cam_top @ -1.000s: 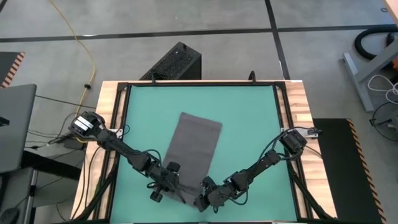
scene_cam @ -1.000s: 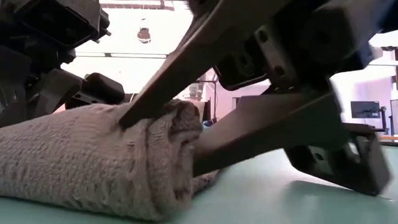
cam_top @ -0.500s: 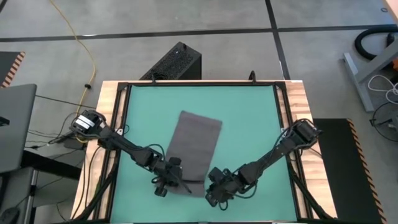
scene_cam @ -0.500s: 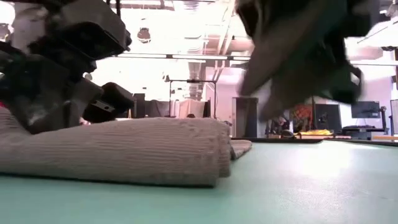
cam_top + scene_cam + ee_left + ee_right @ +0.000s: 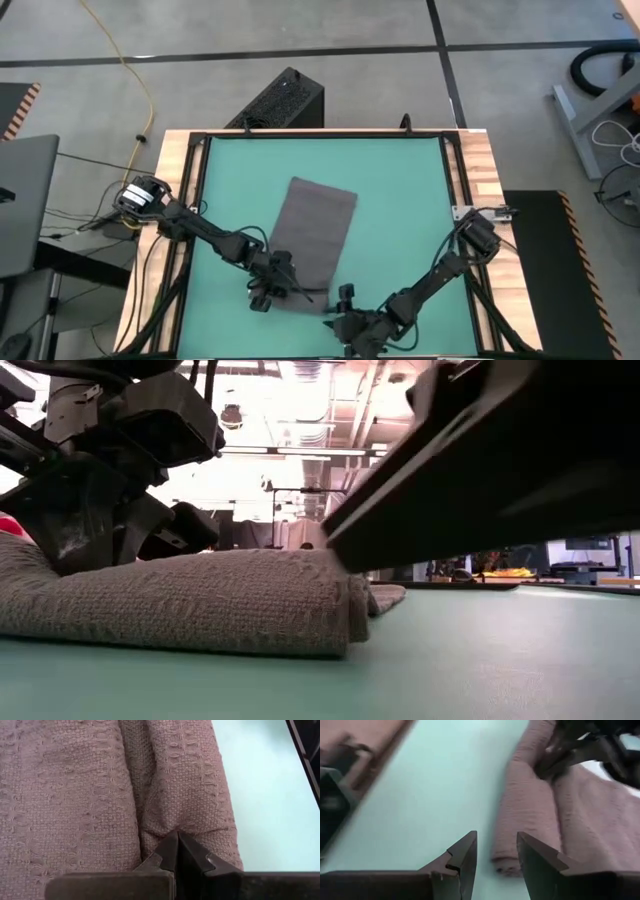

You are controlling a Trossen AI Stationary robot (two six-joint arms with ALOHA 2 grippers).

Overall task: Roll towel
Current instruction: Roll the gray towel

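Observation:
The dark grey towel (image 5: 316,225) lies lengthwise on the green mat, its near end turned over into a low roll (image 5: 210,605) that rests on the mat. My left gripper (image 5: 292,290) is shut, its tip down on that near end beside the roll (image 5: 200,795). My right gripper (image 5: 344,297) hovers open off the roll's right end. In the right wrist view the right gripper (image 5: 496,845) has only mat between its fingers, and the roll's end (image 5: 522,827) lies just beyond them. In the low view one right finger (image 5: 480,480) fills the upper right. My left gripper presses its shut fingertips (image 5: 177,842) into the crease between the roll and the flat cloth (image 5: 150,822), near the towel's near end. The fingers slant down from the table's left and far side. The cloth dents in around the tip and lies on the mat.
Bare green mat (image 5: 400,200) lies right of and beyond the towel. A black frame and wooden border (image 5: 478,170) rim the table. A black box (image 5: 285,100) stands past the far edge, and a laptop (image 5: 25,200) sits off to the left.
My right gripper has come off the roll's right end, risen and rolled about its own axis. The roll, bunched up high at that end, has sunk into a lower, flatter roll on the mat. My left gripper has barely moved at the towel's near end.

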